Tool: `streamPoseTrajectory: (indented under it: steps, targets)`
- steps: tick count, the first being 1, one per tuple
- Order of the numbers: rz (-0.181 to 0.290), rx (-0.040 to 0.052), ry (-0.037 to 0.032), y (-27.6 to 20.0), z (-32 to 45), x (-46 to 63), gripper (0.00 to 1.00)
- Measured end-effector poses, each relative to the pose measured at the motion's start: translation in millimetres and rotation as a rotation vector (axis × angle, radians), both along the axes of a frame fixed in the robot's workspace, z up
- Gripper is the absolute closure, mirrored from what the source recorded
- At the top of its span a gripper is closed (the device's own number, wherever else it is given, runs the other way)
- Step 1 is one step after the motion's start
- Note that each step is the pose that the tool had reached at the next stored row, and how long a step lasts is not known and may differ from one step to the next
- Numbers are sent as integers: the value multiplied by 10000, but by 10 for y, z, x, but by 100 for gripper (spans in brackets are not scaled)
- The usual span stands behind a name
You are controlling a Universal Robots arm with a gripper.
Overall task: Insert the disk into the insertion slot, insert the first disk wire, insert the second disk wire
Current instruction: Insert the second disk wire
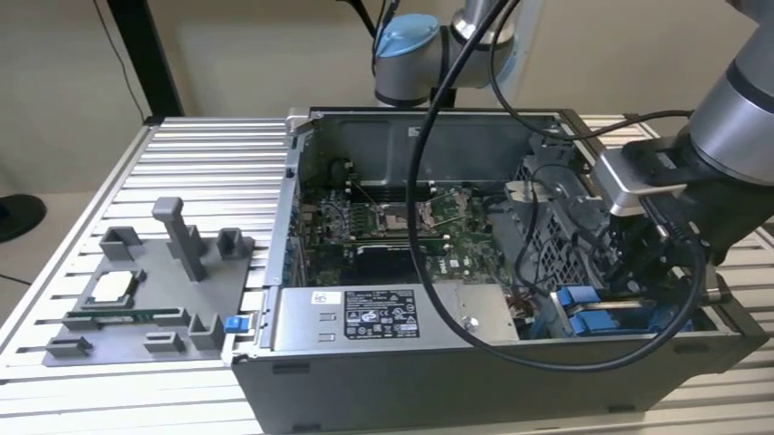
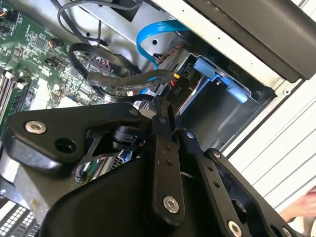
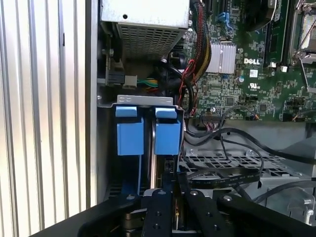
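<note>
My gripper (image 1: 623, 276) reaches down into the open computer case at its front corner on the exterior view's right. The insertion slot (image 3: 148, 101) is a grey sheet-metal bay with two blue plastic fittings (image 3: 131, 133) at its mouth, also seen as the slot (image 2: 217, 111) in the second wrist view. The gripper (image 2: 162, 103) is shut on the connector end of a black disk wire (image 2: 123, 81) right beside the blue fittings. In the first wrist view the gripper (image 3: 173, 190) holds that wire (image 3: 217, 173) just under the fittings. The disk is hidden.
A silver labelled power-supply box (image 1: 375, 313) lies along the case front. The motherboard (image 1: 400, 227) fills the case floor. A blue flat cable (image 2: 148, 34) and loose black cables (image 3: 232, 136) hang near the bay. A grey fixture tray (image 1: 145, 299) sits on the ribbed table (image 1: 206, 154).
</note>
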State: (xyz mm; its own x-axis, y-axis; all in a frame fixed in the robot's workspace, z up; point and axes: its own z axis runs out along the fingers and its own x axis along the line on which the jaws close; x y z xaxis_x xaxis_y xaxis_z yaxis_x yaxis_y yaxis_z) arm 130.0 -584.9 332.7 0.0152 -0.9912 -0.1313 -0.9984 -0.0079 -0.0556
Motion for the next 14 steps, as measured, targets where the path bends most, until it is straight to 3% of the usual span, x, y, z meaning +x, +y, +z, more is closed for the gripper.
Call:
streamPoseTrajectory:
  steps: [1, 2, 9, 14]
  targets:
    - [1, -6, -1, 1, -1, 1, 0]
    - [1, -10, -2, 1, 13, -1, 0]
    - [-1, -14, 0, 0, 304, -3, 0]
    - [-1, -15, 0, 1, 329, -3, 0]
